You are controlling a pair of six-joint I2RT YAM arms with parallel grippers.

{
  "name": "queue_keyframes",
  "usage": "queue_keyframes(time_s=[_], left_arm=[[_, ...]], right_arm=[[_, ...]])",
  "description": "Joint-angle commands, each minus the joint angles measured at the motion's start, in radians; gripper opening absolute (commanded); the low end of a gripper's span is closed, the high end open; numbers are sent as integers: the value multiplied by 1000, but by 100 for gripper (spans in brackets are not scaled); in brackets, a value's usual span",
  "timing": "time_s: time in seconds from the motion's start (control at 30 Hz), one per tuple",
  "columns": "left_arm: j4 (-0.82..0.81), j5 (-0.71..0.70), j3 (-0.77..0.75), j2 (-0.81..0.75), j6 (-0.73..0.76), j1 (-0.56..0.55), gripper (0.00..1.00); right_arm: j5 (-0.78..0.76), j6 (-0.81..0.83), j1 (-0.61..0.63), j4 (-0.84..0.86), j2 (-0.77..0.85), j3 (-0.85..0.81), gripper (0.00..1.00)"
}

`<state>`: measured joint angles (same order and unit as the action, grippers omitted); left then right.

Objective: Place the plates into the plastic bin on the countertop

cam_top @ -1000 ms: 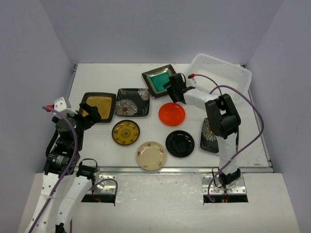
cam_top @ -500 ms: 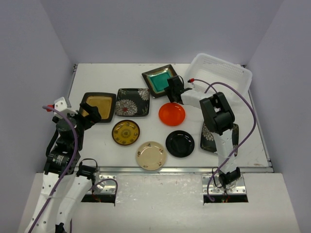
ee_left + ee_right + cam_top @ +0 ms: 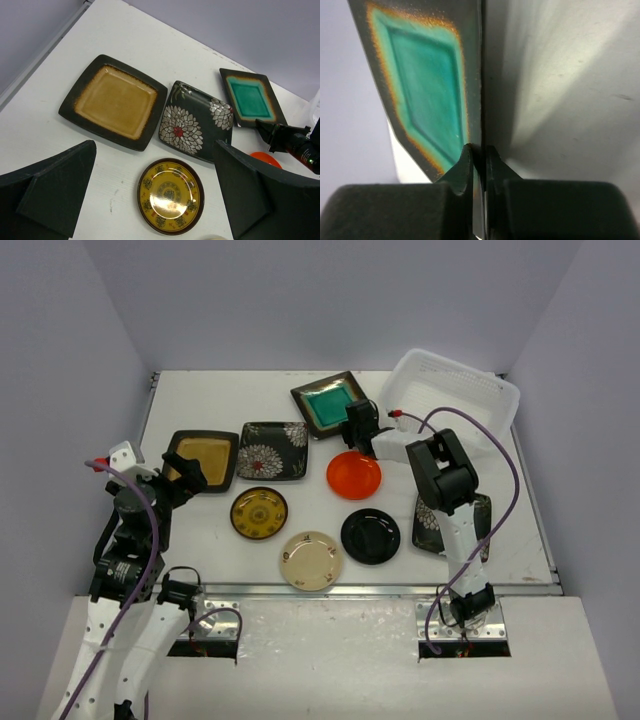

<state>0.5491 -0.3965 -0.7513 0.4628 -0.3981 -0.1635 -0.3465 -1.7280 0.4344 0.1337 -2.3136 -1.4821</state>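
Eight plates lie on the counter [image 3: 200, 400], none of them in the bin yet. At the far left, the left end effector [image 3: 186, 476] hovers with its fingers spread apart and nothing between them, just beside the mustard plate [image 3: 202, 460]. To the right sits a black floral plate [image 3: 273, 450]. Next comes the teal plate [image 3: 328, 405], toward the back of the counter and just left of the plastic bin [image 3: 455, 400]. The right end effector [image 3: 477, 155] is pinched onto the teal plate's near-right rim, a finger on either face.

The step in hand looks like lifting this plate and carrying it rightward into the bin. It needs a firm pinch, since only a thin strip of rim is held and the plate's weight hangs beyond it. The plate should rise above the bin's rim, then go down flat.

Being square, the teal plate has no long axis; it sits diamond-wise, one corner pointing at the back wall. The bin's long axis runs left to right, slanting nearer at the right, so squaring the plate's sides to the bin walls should help it fit.
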Motion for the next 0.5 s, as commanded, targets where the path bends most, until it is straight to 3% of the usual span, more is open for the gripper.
queue_keyframes(time_s=[0.0,0.13,0.47], left_arm=[[-45,1,0,-13,7,-7,100],[-46,4,0,-12,8,-7,100],[-47,5,2,-27,8,-7,100]], right_arm=[[9,26,5,89,2,27,0],[17,42,6,196,38,30,0],[13,130,-3,195,84,-122,0]])
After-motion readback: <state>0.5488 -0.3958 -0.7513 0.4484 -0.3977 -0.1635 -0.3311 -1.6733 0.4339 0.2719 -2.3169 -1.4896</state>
